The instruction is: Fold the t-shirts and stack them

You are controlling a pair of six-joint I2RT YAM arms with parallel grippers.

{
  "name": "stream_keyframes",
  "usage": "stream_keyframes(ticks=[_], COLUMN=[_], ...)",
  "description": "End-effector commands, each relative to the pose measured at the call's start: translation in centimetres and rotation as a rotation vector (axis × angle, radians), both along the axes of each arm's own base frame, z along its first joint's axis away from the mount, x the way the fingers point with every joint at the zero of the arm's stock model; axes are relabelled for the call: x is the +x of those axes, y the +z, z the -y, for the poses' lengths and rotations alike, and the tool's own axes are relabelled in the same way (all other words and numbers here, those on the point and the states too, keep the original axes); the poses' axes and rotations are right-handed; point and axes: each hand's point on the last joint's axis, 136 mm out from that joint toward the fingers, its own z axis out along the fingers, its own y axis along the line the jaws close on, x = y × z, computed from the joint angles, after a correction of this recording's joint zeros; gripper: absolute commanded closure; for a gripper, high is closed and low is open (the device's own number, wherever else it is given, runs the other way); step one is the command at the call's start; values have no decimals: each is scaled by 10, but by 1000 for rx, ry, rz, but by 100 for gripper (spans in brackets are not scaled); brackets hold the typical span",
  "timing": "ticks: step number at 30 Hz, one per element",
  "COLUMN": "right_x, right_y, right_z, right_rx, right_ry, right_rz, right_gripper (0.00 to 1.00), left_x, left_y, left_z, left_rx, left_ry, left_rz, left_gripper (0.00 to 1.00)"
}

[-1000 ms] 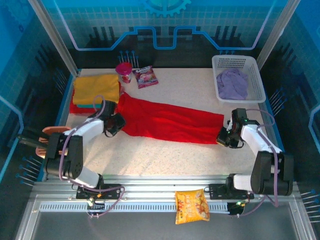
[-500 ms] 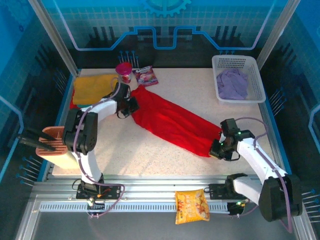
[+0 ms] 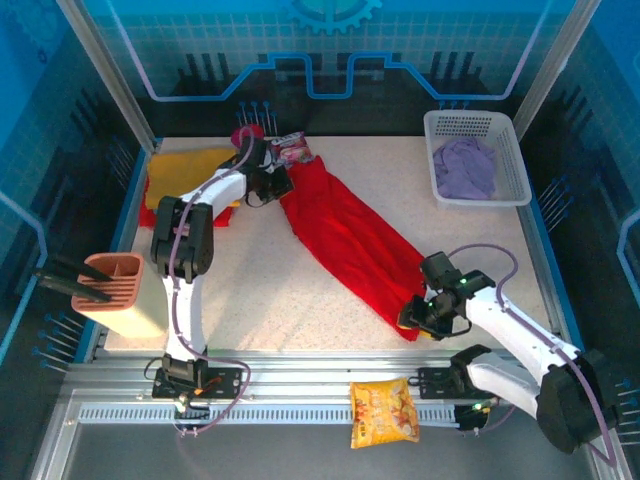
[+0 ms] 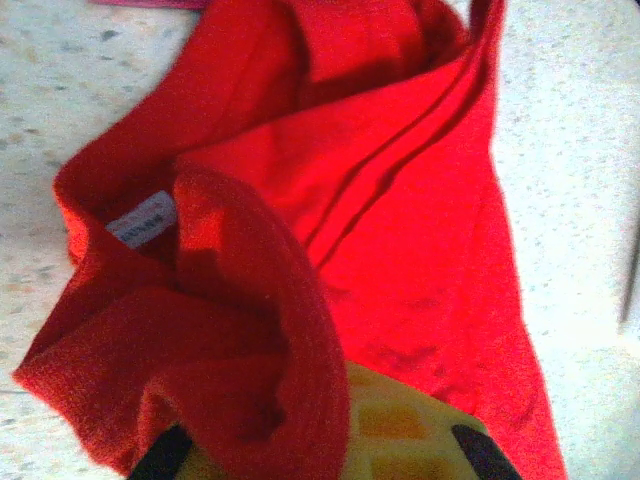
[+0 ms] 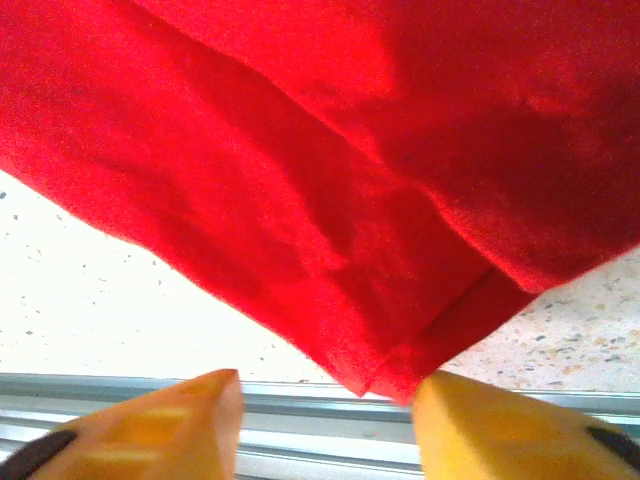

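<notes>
Spreading bright red cloth t-shirt (image 3: 350,238) flat for folding: left gripper (image 3: 268,186) clenches collar (image 4: 150,300); right gripper (image 5: 325,398) fingers parted around hem corner (image 5: 392,375), table's (image 3: 300,310) near edge.

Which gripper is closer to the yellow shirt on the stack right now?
Left. The left gripper is just right of the yellow t-shirt, at the far end of the red t-shirt; the right gripper sits far off at its near end.
</notes>
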Motion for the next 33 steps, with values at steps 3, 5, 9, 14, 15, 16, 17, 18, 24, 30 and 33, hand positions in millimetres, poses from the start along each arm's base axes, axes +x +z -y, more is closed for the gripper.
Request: stream_keyframes(ticks=[3,5,9,14,15,16,17,18,24,30,33], right_x=[4,13,29,73,86,101,118,133,216,282,310], right_y=[25,37,60,95,101,107,115,118,105,67,48], right_z=[5,4,7,-6,-13,-20,-29,-38,-76,-87,-77], right_rx=[-45,-53,-102,-99,-85,-68,-42,-21,14,4,-22], right_ry=[50,85,149,250,266,288,306,331,475,551,549], right_rz=[38,69,112,267,307,353,402,436,504,471,462], right_gripper=[35,32,21,13,11,8,8,9,15,21,21], left_x=[-9,-16,-36,-63,-67,-74,-80,-86,-119,-158,-179], left_y=[-6,-1,-1,-5,-4,-5,-5,-5,1,6,9], left_z=[-45,-52,-65,-81,-82,-85,-86,-87,-66,-13,21], left_rx=[1,14,66,93,94,103,107,106,2,-123,-123], left_ry=[38,40,53,115,126,142,155,163,165,113,73], left_rz=[-86,-93,-132,-182,-188,-201,-212,-222,-232,-219,-223], left_gripper=[58,54,52,50,49,49,48,45,41,42,41])
